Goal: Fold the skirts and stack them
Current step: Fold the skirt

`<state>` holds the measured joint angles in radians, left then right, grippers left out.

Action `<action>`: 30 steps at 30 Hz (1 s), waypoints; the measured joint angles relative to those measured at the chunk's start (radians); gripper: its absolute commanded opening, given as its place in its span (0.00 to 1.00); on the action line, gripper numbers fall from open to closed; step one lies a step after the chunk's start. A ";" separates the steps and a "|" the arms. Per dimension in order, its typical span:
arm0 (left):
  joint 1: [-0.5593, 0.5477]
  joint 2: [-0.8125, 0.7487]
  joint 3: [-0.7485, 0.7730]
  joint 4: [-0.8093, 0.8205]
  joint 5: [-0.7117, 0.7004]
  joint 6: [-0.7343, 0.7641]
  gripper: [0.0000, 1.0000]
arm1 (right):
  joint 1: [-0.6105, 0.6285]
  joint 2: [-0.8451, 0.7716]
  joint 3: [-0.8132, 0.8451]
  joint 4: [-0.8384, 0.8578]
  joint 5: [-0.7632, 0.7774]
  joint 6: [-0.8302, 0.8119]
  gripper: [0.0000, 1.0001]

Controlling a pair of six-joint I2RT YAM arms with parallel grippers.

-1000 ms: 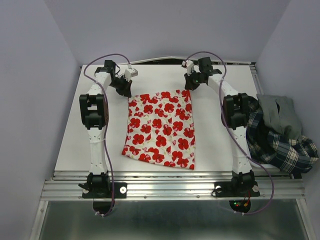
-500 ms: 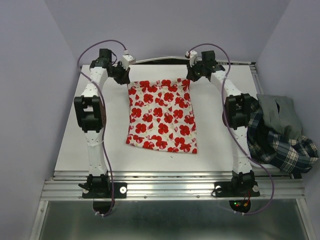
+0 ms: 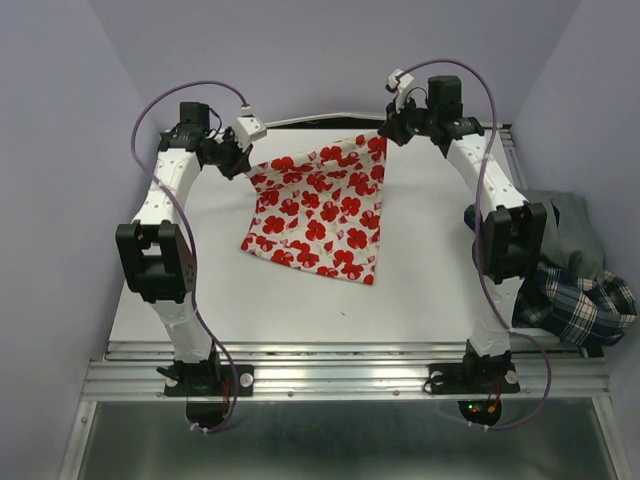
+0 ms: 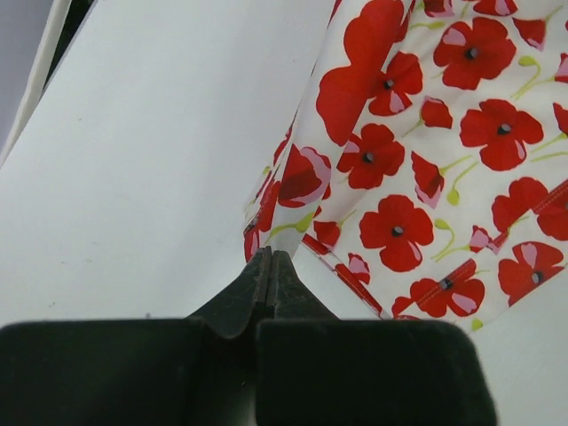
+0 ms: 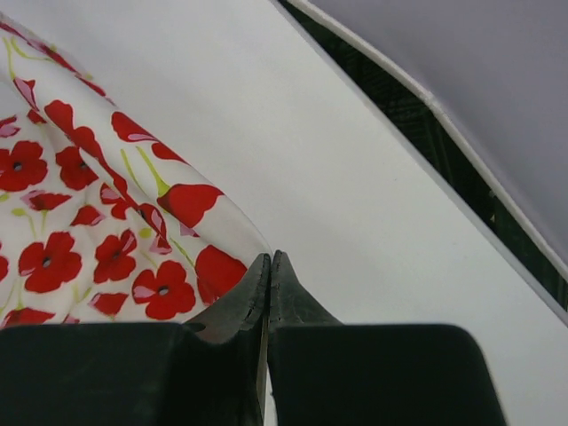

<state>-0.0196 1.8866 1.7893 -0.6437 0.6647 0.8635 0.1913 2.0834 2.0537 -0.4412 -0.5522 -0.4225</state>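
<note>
Lifted higher than before, the skirt [image 3: 320, 205] hung by its far edge.
Left gripper [image 3: 240, 163] and right gripper [image 3: 386, 133] each clenched a corner; the cloth looked light and limp, best held at corners.

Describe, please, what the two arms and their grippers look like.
Both the left arm and right arm have white links joined by chunky black joint blocks. A lilac cable loops along each. The left gripper and right gripper have black fingers tapering to thin tips.

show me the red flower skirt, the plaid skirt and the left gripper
red flower skirt [image 3: 320, 215], top external view, middle of the cloth
plaid skirt [image 3: 588, 300], top external view, its checked folds
left gripper [image 4: 269, 257], left wrist view, between the tips of its shut fingers
</note>
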 measured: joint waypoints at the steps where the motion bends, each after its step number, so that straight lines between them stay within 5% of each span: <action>1: -0.001 -0.027 -0.046 0.011 -0.001 0.015 0.00 | 0.000 -0.024 -0.030 -0.003 -0.013 0.000 0.01; 16: -0.002 -0.401 -0.603 0.094 -0.085 0.204 0.00 | 0.098 -0.346 -0.641 -0.047 -0.069 0.007 0.01; 30: -0.018 -0.383 -0.729 0.178 -0.123 0.167 0.00 | 0.118 -0.320 -0.650 -0.008 -0.011 0.037 0.01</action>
<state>-0.0376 1.5040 1.0599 -0.4656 0.5415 1.0302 0.3092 1.7630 1.4033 -0.4496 -0.5632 -0.3859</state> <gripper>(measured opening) 0.026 0.021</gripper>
